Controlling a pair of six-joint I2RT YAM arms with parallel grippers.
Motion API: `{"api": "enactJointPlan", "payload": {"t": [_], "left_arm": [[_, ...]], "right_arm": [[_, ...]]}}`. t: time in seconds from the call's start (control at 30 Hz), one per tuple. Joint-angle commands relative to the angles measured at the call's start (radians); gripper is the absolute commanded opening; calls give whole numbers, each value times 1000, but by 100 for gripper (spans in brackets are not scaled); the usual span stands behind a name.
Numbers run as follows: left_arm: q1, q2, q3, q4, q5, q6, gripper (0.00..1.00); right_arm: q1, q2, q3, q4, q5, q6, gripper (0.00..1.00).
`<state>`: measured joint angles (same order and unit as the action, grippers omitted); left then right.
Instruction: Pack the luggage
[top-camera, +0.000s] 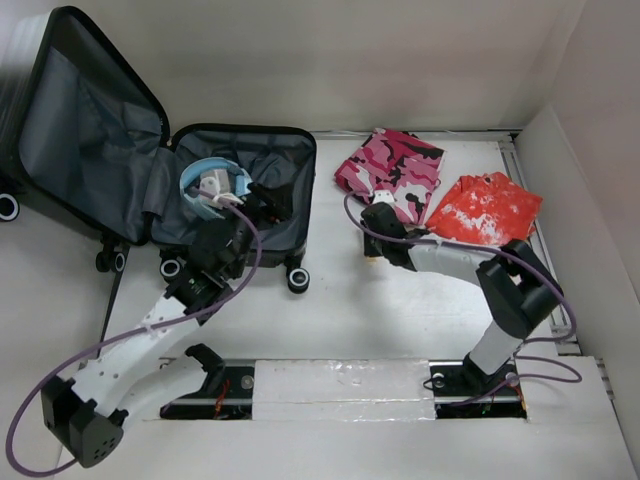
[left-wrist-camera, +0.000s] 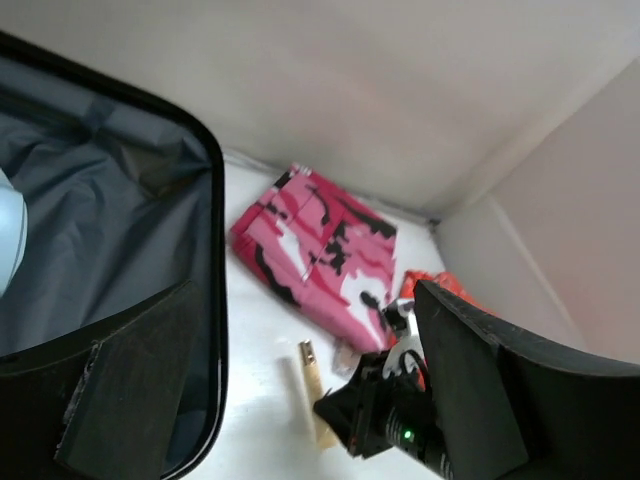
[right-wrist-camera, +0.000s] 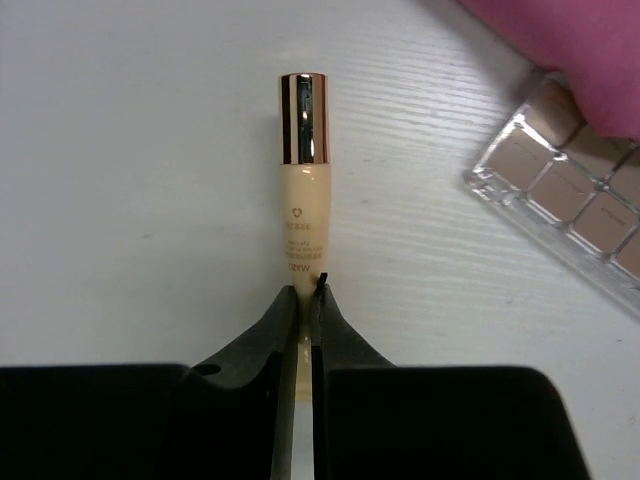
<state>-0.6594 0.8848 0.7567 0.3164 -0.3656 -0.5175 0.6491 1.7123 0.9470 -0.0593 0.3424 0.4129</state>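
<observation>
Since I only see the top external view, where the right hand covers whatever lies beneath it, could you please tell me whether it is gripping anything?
Observer: No, the right hand is pinched shut, empty, above the bottom end of a cream cosmetic tube lying on the table.
Operator: Thank you; is anything close beside it?
Observer: A clear makeup palette lies nearby, partly under pink cloth.
Operator: And is the left hand carrying something?
Observer: No, the left hand is open and empty.

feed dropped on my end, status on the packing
Left gripper open over the luggage, headphones inside. Right gripper shut, empty, above cosmetic tube lying on table. Left arm may crowd the drop.
</observation>
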Motion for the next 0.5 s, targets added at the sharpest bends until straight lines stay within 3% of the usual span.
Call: {"api": "enactJointPlan", "payload": {"t": [0.0,0.2,0.27,0.3,0.37,0.47], "left_arm": [[3,-90,-28,50,-36,-27,83],[3,-193,-48,40,-22,-27,85],[3,-193,-39,23,-13,-27,85],[3,-182,-30,-2,-13,-27,85],[3,-173,-30,-13,-28,-27,86],[3,-116,-30,-31,-9,-27,92]], "right_arm": [[44,-149,59,32,-113,-42,6],[96,-114,369,42,-325,-54,9],[125,-54,529,42,-414,-54,25],[126,8,577,42,-427,-43,53],[116,58,684,3,-416,-34,61],[69,21,665,-25,-349,-25,66]]}}
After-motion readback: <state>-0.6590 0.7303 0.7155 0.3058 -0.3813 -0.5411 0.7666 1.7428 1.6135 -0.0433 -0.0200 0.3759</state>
